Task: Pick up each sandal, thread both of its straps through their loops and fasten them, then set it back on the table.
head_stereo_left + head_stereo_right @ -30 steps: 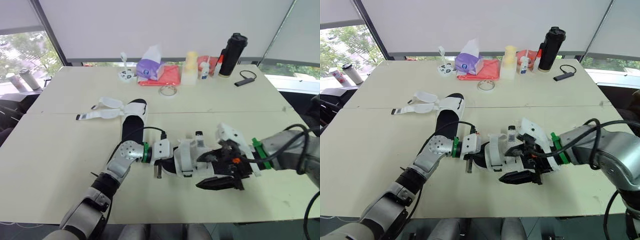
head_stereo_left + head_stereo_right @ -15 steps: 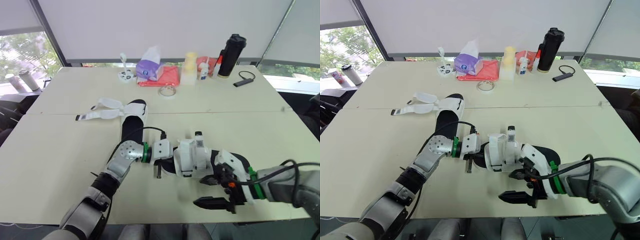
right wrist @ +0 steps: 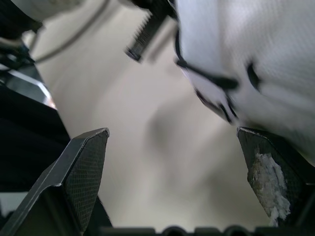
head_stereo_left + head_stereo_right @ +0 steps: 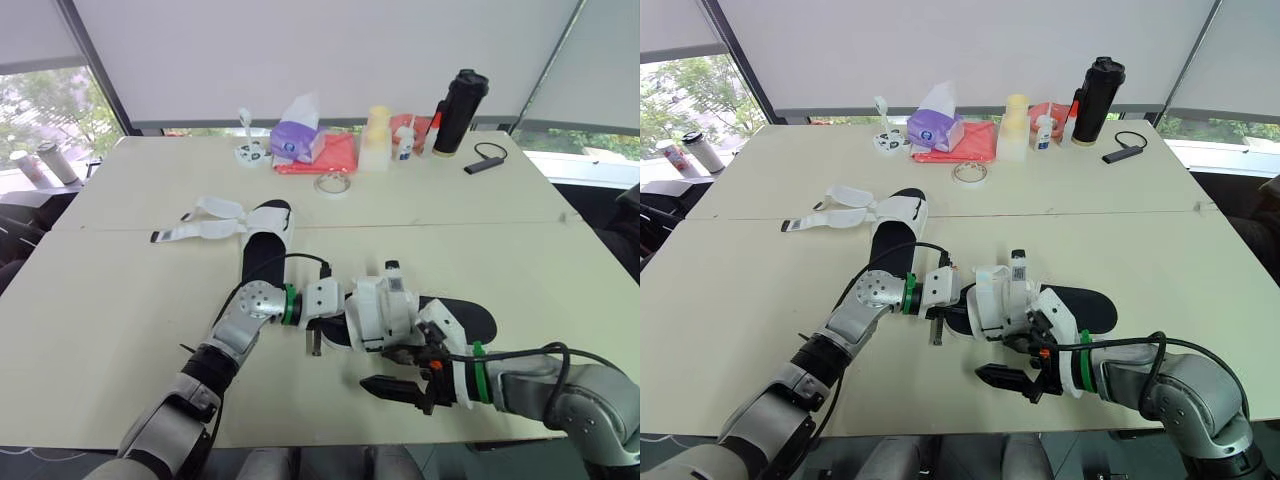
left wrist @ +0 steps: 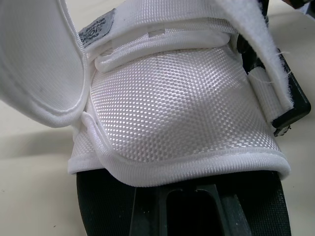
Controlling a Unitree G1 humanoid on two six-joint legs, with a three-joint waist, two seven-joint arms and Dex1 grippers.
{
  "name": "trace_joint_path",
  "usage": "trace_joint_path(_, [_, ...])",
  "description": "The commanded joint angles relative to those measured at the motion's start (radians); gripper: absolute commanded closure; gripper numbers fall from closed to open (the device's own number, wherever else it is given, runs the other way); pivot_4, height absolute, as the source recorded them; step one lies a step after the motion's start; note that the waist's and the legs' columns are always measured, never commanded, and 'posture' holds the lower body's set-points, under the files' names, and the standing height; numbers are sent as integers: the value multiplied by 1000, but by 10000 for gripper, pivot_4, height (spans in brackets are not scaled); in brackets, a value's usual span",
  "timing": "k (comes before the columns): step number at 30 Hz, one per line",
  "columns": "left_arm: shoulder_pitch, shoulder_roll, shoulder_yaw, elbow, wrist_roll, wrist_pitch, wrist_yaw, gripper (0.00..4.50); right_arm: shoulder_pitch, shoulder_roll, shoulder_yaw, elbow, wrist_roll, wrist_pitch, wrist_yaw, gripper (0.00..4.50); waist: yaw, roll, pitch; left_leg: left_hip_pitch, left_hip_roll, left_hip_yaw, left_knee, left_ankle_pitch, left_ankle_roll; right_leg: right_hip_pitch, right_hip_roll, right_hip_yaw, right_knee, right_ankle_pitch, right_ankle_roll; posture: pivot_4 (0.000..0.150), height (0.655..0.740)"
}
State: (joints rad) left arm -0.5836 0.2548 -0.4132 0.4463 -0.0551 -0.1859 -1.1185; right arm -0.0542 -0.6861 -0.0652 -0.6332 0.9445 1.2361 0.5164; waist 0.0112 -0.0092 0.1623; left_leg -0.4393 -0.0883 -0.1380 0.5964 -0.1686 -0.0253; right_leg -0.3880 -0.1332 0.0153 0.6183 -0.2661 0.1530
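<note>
White-strapped sandals: 2 | right end effector wide apart, empty | left end effector state unclear

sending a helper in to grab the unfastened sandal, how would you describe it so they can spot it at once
On the cream table, look left of centre, by the seam between the two tabletops. That sandal lies with its white straps splayed open toward the robot's left, while the other sandal, nearer the front edge, has its white upper wrapped over the sole.
</note>
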Motion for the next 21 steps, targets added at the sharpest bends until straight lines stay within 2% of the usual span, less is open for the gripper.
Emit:
trace_joint_path(1, [37,22,-37,52,58,24,-11,45000,-39,6,-56,-22,25,-27,-17,603,0,0,0,0,0,0,0,0,0,0,0,0,0,0,0,1500,7296])
trace_joint_path(19, [36,10,-36,59,59,22,2,45000,-99,-25,-18,-3,55,2,-8,603,-1,0,0,0,0,0,0,0,0,0,0,0,0,0,-1,1500,7296])
trace_joint_path(21, [36,11,-36,59,59,23,3,45000,-100,-24,-17,1,60,7,-8,5571,-1,0,0,0,0,0,0,0,0,0,0,0,0,0,-1,1500,7296])
